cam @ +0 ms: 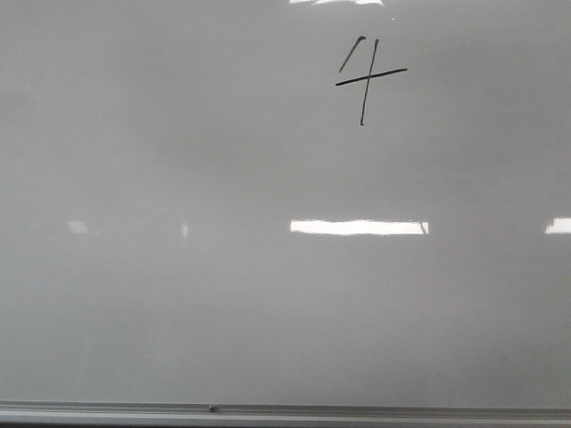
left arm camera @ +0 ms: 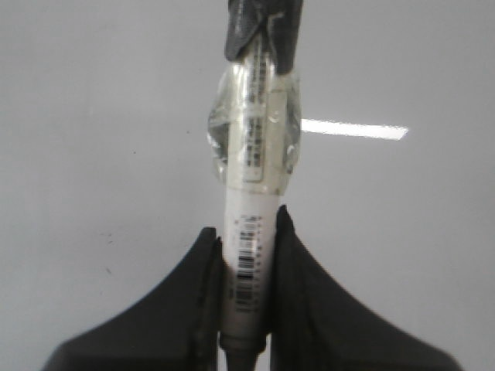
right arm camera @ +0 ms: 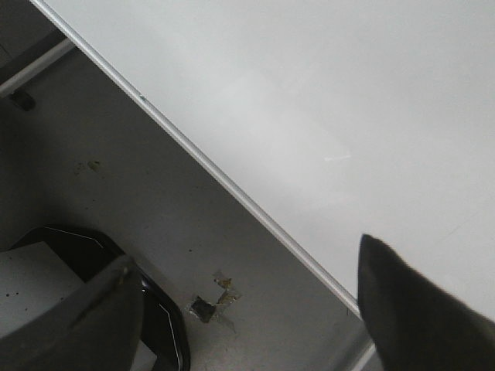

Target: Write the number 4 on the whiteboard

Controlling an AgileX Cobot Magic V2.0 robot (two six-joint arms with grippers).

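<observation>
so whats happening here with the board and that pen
A number 4 is already drawn in black on the whiteboard. The left tool is shut on a white marker wrapped in clear tape, with the board behind it. The right tool is open and empty, near the board's metal rail.

soft even light, glare strips on whiteboard (cam: 178, 312)

the whiteboard (cam: 178, 160) fills the view, glossy grey-white. the 4 (cam: 366, 78) sits near the top, right of centre, in thin black strokes: short slant, tilted crossbar, long vertical. bright glare patches (cam: 359, 227) lie across the middle. a grey rail (cam: 285, 414) runs along the bottom edge.
</observation>
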